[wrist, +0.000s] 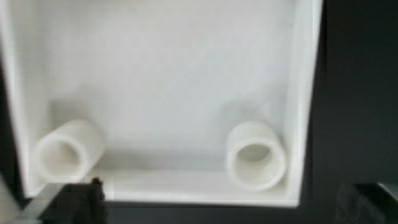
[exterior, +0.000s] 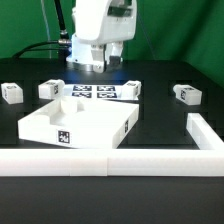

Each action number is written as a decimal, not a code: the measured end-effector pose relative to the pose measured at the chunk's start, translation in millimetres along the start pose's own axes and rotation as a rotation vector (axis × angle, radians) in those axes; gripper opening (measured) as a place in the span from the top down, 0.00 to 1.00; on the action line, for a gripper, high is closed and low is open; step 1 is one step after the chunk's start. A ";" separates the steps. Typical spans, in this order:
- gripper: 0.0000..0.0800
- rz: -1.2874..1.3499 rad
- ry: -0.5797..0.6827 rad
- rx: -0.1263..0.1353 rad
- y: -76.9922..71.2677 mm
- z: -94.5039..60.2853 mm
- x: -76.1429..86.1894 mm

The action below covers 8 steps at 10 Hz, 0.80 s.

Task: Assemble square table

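The square table's white slab (exterior: 76, 121) lies in the middle of the table, rim up, with a black-and-white tag (exterior: 63, 137) on its near wall. The wrist view looks down into the slab (wrist: 169, 80) and shows two round corner sockets (wrist: 68, 155) (wrist: 258, 156). White tagged legs lie apart from it: two at the exterior view's left (exterior: 11, 92) (exterior: 52, 89), one at its right (exterior: 186, 94), one by the marker board (exterior: 129, 88). My gripper (wrist: 228, 203) hangs above the slab, its dark fingers wide apart and empty. Its fingers are hard to make out in the exterior view (exterior: 96, 69).
The marker board (exterior: 93, 92) lies flat behind the slab. A long low white border wall (exterior: 110, 161) runs along the front and turns back at the exterior view's right (exterior: 205, 130). A green backdrop stands behind.
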State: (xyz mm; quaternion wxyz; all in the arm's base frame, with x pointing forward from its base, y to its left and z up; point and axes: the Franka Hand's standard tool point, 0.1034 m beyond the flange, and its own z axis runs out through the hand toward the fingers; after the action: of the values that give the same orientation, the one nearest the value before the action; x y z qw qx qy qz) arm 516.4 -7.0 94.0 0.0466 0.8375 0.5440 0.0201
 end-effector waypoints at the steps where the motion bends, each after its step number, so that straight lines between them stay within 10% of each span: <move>1: 0.19 0.001 0.010 0.000 -7.8 9.7 -1.6; 6: 0.19 0.006 0.020 -0.003 -10.8 18.8 -0.5; 8: 0.19 0.015 0.014 0.029 -35.4 49.9 -16.0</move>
State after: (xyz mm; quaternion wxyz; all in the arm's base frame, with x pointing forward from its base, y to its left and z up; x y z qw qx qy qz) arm 481.9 -10.1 41.1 0.0305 0.8420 0.5382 0.0186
